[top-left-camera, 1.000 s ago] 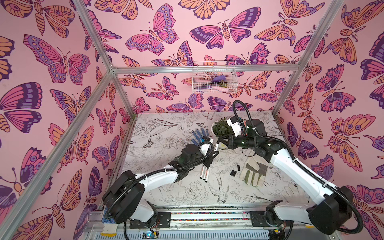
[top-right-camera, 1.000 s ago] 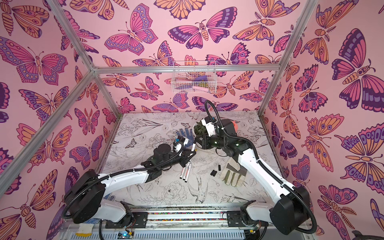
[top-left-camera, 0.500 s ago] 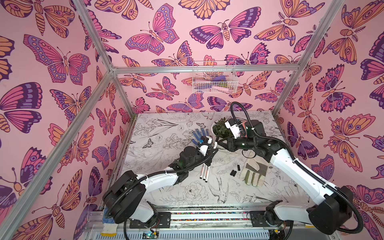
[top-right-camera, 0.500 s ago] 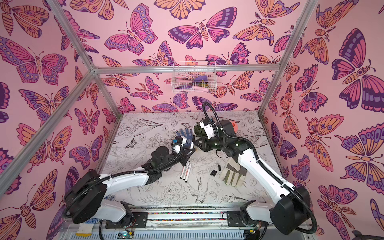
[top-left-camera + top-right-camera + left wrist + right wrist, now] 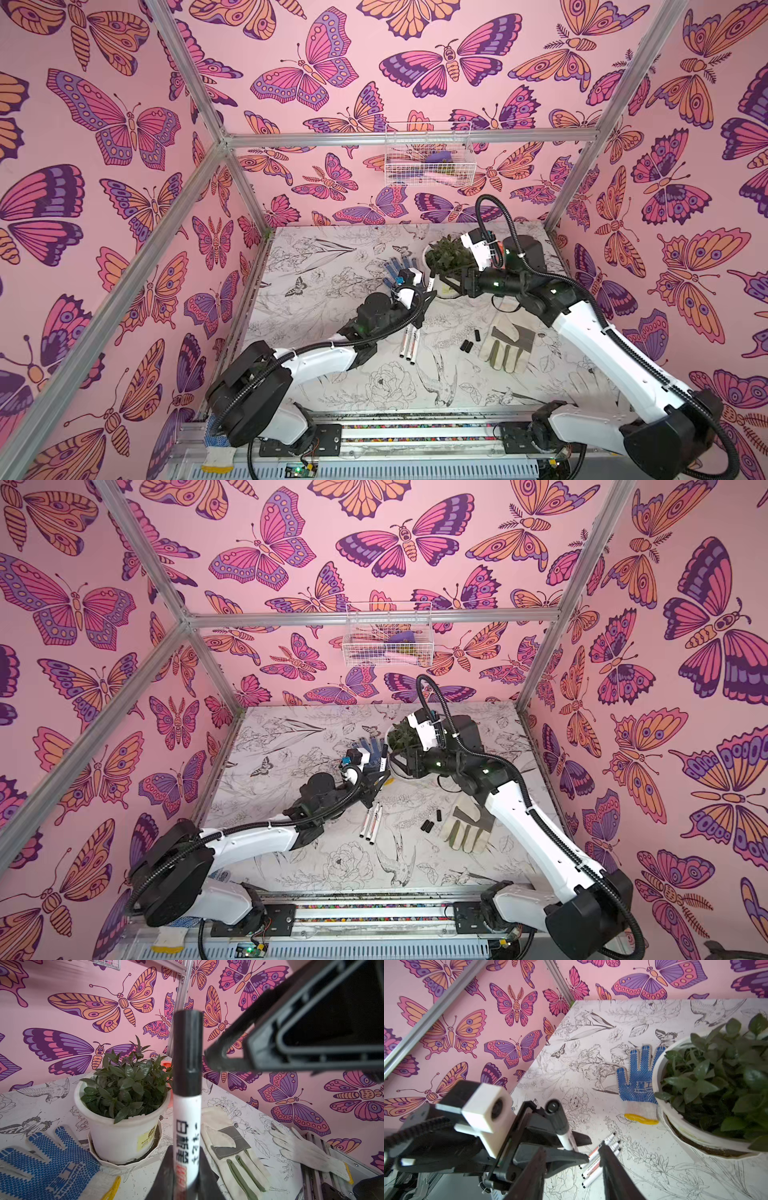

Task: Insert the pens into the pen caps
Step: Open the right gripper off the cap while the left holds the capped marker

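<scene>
1. Pens, held item: one capped pen (image 5: 188, 1126) stands upright in the left gripper (image 5: 424, 300). It is raised above the table (image 5: 332, 257), just in front of the potted plant (image 5: 124, 1105).
2. Cap: a black cap (image 5: 188, 1053) sits on the upper end of that barrel. It seats against the white body, and no gap shows in the left wrist view.
3. Left gripper: clamped on the lower barrel of the capped pen, with one finger on each side of the printed section.
4. Right gripper (image 5: 448, 286): jaws parted, nothing between them. In the left wrist view one of its fingers (image 5: 291, 1043) lies close beside the cap. Whether the tip touches the cap cannot be determined.
5. Remaining stock: three loose pens (image 5: 409, 343) lie side by side near the middle of the table. They sit below the left gripper in both top views. The right wrist view shows their dark tips exposed.
6. Three loose caps (image 5: 467, 345) lie on the table between the three loose pens and a tan work glove (image 5: 505, 347). Two rest together and the third lies just apart.
7. Other items:
   - A blue-dotted glove (image 5: 636, 1082) lies flat beside the white pot of the potted plant.
   - A white glove (image 5: 307, 1151) lies at the table's edge.
   - A wire basket (image 5: 428, 156) hangs on the back wall.
</scene>
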{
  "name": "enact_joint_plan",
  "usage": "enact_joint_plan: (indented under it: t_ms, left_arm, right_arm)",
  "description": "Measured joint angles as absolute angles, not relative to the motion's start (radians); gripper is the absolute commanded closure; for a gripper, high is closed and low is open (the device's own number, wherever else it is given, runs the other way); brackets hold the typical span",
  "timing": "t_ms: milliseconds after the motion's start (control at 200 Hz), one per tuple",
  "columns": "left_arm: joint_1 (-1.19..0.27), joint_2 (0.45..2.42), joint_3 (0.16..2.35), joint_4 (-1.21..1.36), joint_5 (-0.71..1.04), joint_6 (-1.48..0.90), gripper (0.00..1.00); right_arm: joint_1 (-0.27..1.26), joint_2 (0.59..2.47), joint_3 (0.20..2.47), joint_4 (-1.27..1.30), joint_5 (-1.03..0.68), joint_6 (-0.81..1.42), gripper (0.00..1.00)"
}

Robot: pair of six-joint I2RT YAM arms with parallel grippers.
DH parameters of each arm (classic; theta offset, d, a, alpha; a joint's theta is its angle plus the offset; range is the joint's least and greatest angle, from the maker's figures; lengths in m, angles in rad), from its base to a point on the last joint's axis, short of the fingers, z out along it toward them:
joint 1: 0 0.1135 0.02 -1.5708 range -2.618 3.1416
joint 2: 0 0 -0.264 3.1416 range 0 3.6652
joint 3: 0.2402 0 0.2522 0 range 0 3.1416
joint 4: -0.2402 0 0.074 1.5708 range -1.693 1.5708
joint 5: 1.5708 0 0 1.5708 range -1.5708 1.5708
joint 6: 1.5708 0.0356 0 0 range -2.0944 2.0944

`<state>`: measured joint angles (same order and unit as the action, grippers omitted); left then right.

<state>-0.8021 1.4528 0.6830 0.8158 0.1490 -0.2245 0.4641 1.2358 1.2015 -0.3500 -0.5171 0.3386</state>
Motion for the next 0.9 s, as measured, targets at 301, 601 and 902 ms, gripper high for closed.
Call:
enact_joint_plan:
  t_ms: [301,601,902]
  left_arm:
    - [-0.818,1.462,0.683,0.816,0.149,-0.224,1.00]
    - [-0.818,1.464,0.681,0.807,0.137,-0.224,1.00]
    - [-0.818,1.464,0.682,0.768,0.137,-0.208,1.00]
  right_arm:
    - [0.465,1.362,1.262,-0.255,-0.545,0.397,0.62]
    - [0.482,1.377,1.259,-0.225,-0.559,0.427,0.80]
    - [0.492,1.367,1.195,-0.181,-0.558,0.456,0.83]
